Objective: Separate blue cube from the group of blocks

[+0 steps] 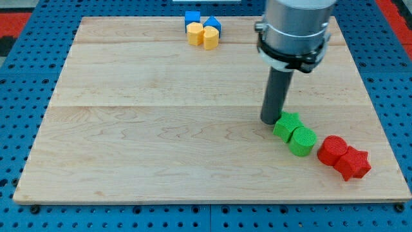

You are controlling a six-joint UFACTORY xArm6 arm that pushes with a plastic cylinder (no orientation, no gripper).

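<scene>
Camera view. Wooden counter (161,129) on a blue pegboard (26,129). No gripper on this arm: it ends in a dark rod, holding nothing.

My tip (270,121) sits on the counter right of centre, touching or just beside the upper-left edge of the green star block (287,124). Green cylinder (302,140) touches that star on its lower right.

Further toward the view's right: red cylinder (332,150) and red star block (353,163), touching each other, near the green pair but apart from it.

Blue cube (192,17) at the view's top edge, in a tight cluster with a second blue block (213,24), shape unclear, a yellow block (195,34) and a yellow cylinder (210,37). Cluster well apart from my tip.
</scene>
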